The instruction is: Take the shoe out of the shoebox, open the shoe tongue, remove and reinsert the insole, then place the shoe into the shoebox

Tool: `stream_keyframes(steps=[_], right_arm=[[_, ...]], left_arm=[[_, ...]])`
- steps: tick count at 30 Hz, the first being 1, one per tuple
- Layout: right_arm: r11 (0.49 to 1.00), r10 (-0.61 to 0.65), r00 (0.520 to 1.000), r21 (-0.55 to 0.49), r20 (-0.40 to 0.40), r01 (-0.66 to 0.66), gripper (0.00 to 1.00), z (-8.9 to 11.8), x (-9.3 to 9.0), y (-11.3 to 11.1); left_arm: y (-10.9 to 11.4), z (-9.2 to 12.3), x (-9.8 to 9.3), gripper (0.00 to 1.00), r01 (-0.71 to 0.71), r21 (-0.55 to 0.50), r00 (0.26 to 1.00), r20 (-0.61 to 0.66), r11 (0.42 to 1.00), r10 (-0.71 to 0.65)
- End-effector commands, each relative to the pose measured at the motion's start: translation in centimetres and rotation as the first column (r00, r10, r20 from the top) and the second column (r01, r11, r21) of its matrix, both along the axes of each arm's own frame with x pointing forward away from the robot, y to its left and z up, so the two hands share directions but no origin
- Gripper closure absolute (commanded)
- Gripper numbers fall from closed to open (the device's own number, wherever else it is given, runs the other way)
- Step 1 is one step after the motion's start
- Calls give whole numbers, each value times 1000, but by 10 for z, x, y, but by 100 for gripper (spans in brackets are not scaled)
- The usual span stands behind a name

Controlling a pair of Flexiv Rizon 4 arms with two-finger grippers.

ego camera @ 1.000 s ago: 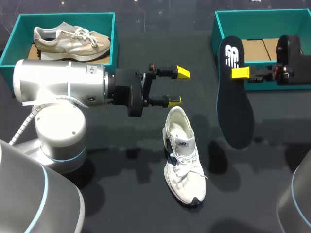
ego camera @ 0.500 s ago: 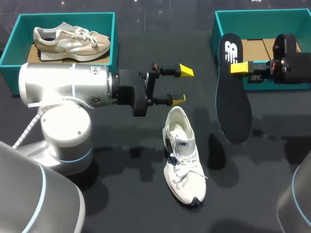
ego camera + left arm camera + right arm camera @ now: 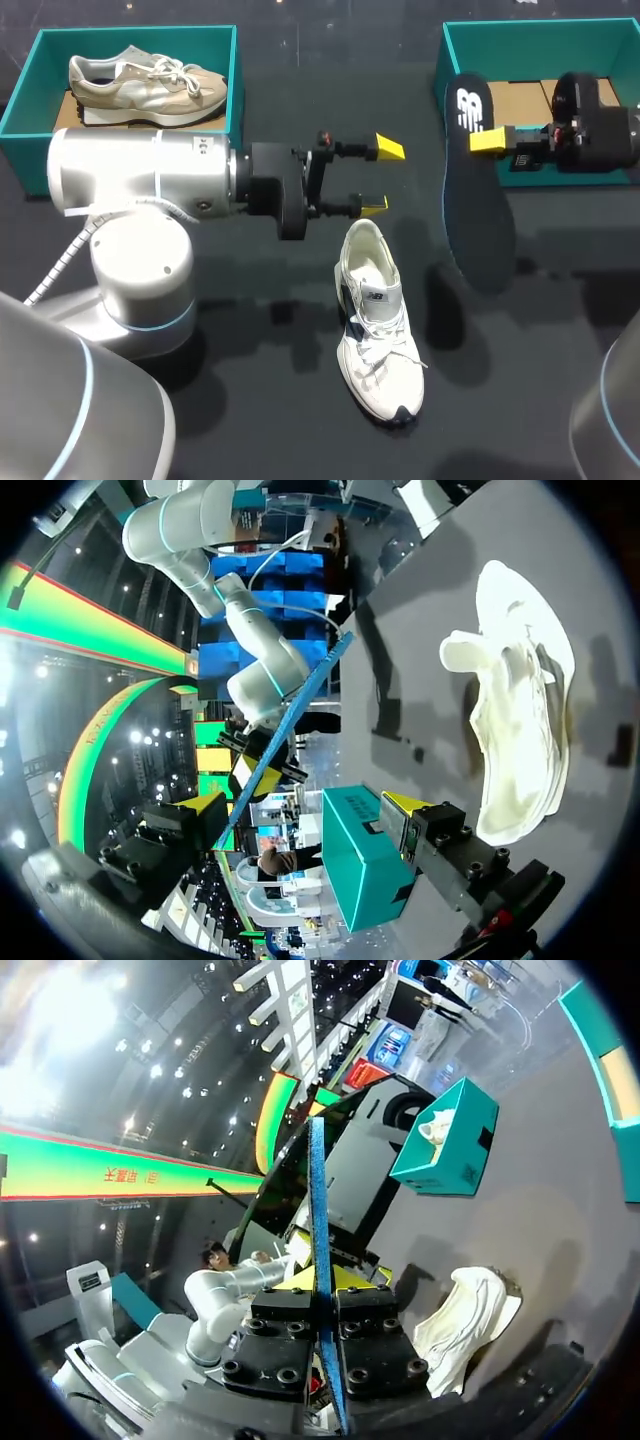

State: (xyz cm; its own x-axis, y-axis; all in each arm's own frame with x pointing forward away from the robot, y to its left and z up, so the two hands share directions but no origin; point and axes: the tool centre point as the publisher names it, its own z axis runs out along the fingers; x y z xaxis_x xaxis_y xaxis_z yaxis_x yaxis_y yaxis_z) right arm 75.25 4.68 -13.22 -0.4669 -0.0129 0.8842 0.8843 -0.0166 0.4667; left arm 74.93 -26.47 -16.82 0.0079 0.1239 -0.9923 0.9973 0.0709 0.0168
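Plainly, the right gripper point(image 3: 486, 141) is pinching the insole point(image 3: 478, 205) between fingers closed nearly together, gripping it near one end only (a small hold on a long, floppy sheet), so it could be swinging or slipping loose on the way to the white shoe point(image 3: 375, 320). The left gripper point(image 3: 380, 177) is hovering wide open, holding nothing, near that shoe's heel; the insole is hanging right of the shoe.

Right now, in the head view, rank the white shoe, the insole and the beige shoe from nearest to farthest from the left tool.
1. The white shoe: on the table, its heel just below the left tool.
2. The insole: off to the right, gripped by the right tool.
3. The beige shoe: inside the left shoebox, far back left.
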Motion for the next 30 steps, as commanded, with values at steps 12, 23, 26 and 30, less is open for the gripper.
stream_keyframes(steps=[12, 23, 26, 30], right_arm=[[997, 55, 988, -39, -147, -62, 100, -16, 44, 17], [999, 28, 967, -29, -252, -36, 100, -23, 50, 23], [1000, 1, 954, -29, -299, -10, 100, -25, 49, 24], [999, -16, 942, -38, -336, 4, 100, -28, 47, 27]], left_arm=[[-10, -1, 3, 0, 35, -37, 999, 8, 999, -35], [-20, -5, 7, 0, 34, -50, 999, -19, 998, -35], [-25, -6, 11, 8, 30, -54, 999, -21, 998, -32], [-30, -6, 16, 25, 12, -66, 1000, -24, 998, -14]])
